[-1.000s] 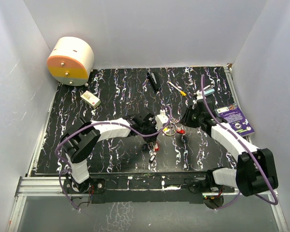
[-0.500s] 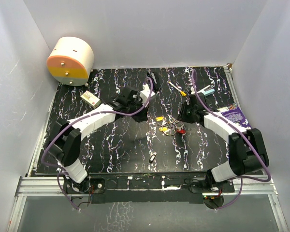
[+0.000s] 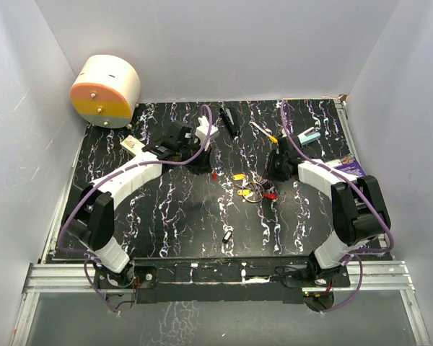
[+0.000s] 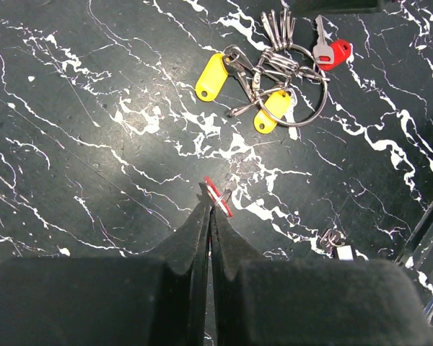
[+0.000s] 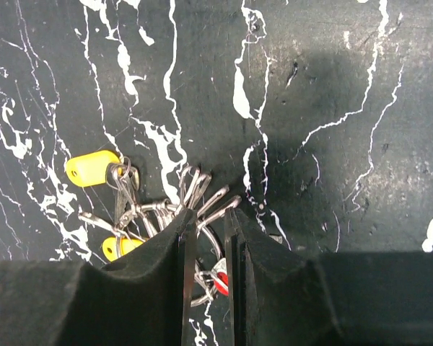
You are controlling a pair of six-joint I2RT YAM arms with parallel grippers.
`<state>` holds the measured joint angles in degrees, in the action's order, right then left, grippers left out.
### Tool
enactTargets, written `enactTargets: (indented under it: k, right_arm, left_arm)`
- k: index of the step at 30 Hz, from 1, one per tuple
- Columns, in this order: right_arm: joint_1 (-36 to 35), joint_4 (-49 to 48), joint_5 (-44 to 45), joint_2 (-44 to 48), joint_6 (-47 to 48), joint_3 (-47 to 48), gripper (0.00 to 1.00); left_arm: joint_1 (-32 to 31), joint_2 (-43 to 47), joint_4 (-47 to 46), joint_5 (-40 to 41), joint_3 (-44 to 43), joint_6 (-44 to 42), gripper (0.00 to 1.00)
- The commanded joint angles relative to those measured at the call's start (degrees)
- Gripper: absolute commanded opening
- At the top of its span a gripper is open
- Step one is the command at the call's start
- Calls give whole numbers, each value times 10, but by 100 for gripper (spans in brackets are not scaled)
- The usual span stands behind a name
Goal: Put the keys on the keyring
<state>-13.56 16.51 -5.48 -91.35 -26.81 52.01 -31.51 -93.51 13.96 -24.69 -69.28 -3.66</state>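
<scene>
1. The left gripper [image 4: 208,202] is clamped fully shut. A small red key [image 4: 219,200] sits right at its fingertips, low in the centre of the left wrist view, and looks pinched by one edge.
2. The keyring [image 4: 318,111] lies flat on the table [image 3: 166,216] at the upper right of that view, well apart from the small red key. It carries a bunch of plain metal keys and two yellow tags [image 4: 211,76], and a red-headed key [image 4: 332,52] touches its upper right side.
3. The right gripper [image 5: 211,213] hovers over the bunch with its jaws narrowly parted. Nothing is clamped between them.
4. The small red key is probably light, thin, stiff and slick, so it may swivel in a tip pinch. It is best held by the coloured head, leaving the threading end free.
5. The ring looks like springy wire that would skate on the glossy top unless pinned. A bare arc away from the bunch is the best place to take it.
6. In the top view the right gripper hangs over the upper side of the ring at centre. A black key [image 3: 227,235] lies alone at lower centre.
7. A white stick [image 3: 263,132] and a black bar [image 3: 229,121] lie at top centre, and a purple card [image 3: 350,171] lies at the right edge. White walls close in on three sides, so wide swings are risky.
</scene>
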Motion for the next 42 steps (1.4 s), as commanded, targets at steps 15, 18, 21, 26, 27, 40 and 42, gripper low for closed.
enactTargets:
  k: [15,18,21,26,27,40,42]
  right_arm:
    - [-109,-9,32,-9,96,86,28]
    - [-137,-6,28,-40,122,110,29]
    - [-156,-11,20,-66,142,126,31]
    - [-172,-15,11,-107,179,152,32]
    - [-173,-14,12,-112,186,155,32]
    - [-176,-5,-3,-128,235,158,35]
    - [-180,-2,-5,-132,235,158,35]
  left_arm:
    - [29,53,-7,-34,12,13,0]
    - [36,57,-9,-34,15,14,0]
    - [47,64,-9,-36,20,16,0]
    - [62,71,-14,-46,30,20,0]
    - [64,71,-15,-48,31,21,0]
    - [77,73,-20,-67,35,27,0]
    - [79,74,-22,-70,37,28,0]
